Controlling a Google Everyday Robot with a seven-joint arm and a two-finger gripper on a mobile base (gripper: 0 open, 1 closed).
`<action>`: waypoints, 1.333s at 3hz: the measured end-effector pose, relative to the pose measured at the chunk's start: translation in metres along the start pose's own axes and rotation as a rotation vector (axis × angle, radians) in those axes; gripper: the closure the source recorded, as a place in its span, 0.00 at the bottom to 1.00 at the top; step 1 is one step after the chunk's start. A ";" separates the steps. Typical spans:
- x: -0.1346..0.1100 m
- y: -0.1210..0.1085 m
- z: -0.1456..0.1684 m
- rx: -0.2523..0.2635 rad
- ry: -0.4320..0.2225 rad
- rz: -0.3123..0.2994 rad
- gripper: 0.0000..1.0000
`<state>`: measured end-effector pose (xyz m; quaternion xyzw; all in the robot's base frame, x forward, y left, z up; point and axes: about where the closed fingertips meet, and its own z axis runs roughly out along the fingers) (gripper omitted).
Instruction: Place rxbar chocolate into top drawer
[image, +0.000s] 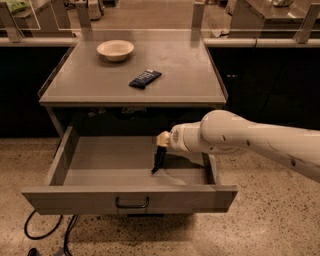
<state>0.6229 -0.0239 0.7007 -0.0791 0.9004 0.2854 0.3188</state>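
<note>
The top drawer (90, 197) is pulled wide open below the table, with its dark pull handle (132, 203) at the centre of the front panel. My gripper (162, 142) reaches in from the right, over the right half of the drawer. It is opening to release the rxbar chocolate (159, 160), a slim dark bar that is nearly upright at the fingers. The bar's lower end is at or just above the drawer floor.
A dark blue wrapped bar (145, 78) lies in the middle of the tabletop (185, 75), and a pale bowl (115, 50) stands at its back left. A black cable (47, 231) lies on the speckled floor at the front left. Counters run along the back.
</note>
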 end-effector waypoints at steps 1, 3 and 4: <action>0.000 0.000 0.000 0.000 0.000 0.000 0.34; 0.000 0.000 0.000 0.000 0.000 0.000 0.00; 0.000 0.000 0.000 0.000 0.000 0.000 0.00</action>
